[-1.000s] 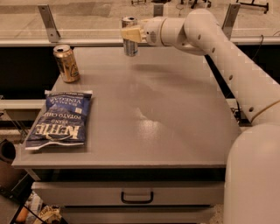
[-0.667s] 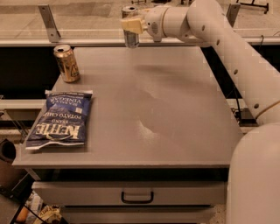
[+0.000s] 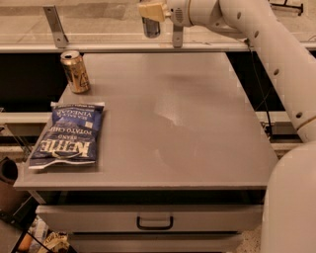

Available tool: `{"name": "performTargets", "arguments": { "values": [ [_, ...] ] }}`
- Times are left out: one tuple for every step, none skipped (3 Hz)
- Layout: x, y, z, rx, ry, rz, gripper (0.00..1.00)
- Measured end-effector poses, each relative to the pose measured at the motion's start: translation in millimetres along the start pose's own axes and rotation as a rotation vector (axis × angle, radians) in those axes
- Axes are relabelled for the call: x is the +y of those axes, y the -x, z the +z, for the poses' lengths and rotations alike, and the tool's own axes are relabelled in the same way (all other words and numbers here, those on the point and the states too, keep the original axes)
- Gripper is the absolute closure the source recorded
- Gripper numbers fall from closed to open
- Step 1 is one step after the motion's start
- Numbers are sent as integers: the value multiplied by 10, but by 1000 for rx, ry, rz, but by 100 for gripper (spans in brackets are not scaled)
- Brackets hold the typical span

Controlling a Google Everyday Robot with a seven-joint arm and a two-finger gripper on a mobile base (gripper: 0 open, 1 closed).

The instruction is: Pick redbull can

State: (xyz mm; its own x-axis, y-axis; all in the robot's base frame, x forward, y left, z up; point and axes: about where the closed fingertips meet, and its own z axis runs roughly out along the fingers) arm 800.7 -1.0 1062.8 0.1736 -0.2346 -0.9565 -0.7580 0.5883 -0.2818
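Note:
The redbull can (image 3: 151, 28) is a slim silver and blue can held in the air above the far edge of the grey table (image 3: 197, 123), at the top of the camera view. Its upper part is hidden behind my gripper. My gripper (image 3: 151, 12) is shut on the can, well clear of the table top. My white arm (image 3: 256, 44) reaches in from the right.
A wider gold can (image 3: 75, 72) stands upright at the table's far left corner. A blue chip bag (image 3: 66, 134) lies flat near the left front edge. A drawer with a dark handle (image 3: 154, 223) sits under the table front. A rail with brackets (image 3: 54, 24) runs behind.
My gripper has lifted the redbull can higher, up and away from the table's far edge. The gold can and chip bag have not moved.

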Motion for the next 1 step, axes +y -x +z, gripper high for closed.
{"name": "performTargets", "arguments": {
  "values": [
    [-2, 12, -2, -2, -1, -3, 100]
  ]
}}
